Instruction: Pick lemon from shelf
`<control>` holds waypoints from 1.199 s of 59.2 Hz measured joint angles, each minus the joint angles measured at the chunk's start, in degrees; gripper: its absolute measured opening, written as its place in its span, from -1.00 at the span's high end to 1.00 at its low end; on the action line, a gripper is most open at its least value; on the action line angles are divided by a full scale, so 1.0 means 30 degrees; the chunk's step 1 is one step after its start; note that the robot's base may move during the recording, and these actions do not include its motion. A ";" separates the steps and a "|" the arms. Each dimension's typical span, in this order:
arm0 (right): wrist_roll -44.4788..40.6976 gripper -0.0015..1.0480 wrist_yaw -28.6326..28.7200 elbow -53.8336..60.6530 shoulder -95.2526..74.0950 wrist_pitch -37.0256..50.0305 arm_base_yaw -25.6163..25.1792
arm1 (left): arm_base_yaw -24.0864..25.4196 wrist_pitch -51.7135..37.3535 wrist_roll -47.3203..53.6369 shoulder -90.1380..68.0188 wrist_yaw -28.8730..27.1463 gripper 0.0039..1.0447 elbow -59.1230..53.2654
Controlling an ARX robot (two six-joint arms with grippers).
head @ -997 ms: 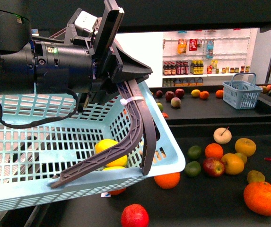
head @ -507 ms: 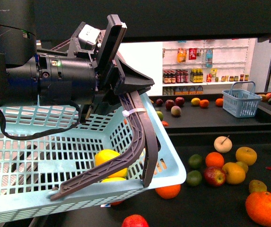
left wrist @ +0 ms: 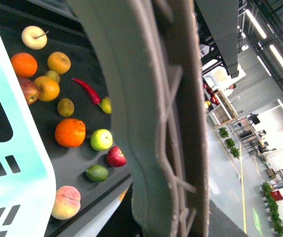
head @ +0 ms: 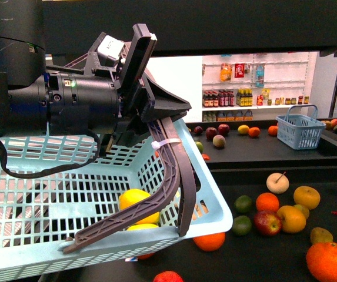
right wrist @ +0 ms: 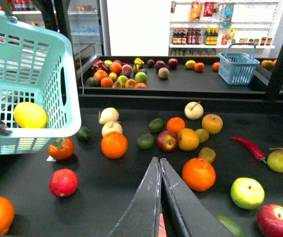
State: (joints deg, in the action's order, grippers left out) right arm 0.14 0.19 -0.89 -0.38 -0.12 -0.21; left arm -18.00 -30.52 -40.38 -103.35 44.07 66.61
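Basket rising with the left arm, lemons aboard.
Left fingers (head: 156,141) clamp the basket handle (head: 171,176); basket (head: 50,176) sits higher over the shelf (right wrist: 131,192). Lemon (head: 137,202) lies below the fingers; right fingers (right wrist: 159,197) closed, empty.

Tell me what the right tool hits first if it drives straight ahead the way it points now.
Probably the red apple and orange cluster on the black shelf tray; the right tool, closed and empty, aims there. Depth is uncertain.

A red fruit (head: 168,277) is cut off by the front view's lower edge. The basket (head: 97,247) runs off its left side, partly hiding a lemon (head: 137,202).
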 joint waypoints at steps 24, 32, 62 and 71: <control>-0.0007 -0.13 0.0000 0.0000 0.0007 0.0000 0.0000 | 0.0000 0.0000 0.0015 0.0000 0.0000 0.85 0.0000; 0.0000 -0.65 0.0000 0.0000 0.0007 0.0000 0.0000 | 0.0000 0.0000 0.0015 0.0000 0.0000 0.85 0.0000; 0.0000 -0.86 0.0007 0.0000 0.0007 0.0000 0.0000 | 0.2761 -0.5435 -0.7133 -0.1625 -0.8677 0.85 0.0736; 0.0000 -0.86 0.0000 0.0000 0.0022 0.0000 0.0000 | 0.5158 -0.7584 -0.9945 -0.2878 -1.0222 0.85 0.1537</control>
State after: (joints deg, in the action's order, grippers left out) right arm 0.14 0.19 -0.89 -0.32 -0.12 -0.21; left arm -2.52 -53.28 -70.22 -111.98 13.41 71.22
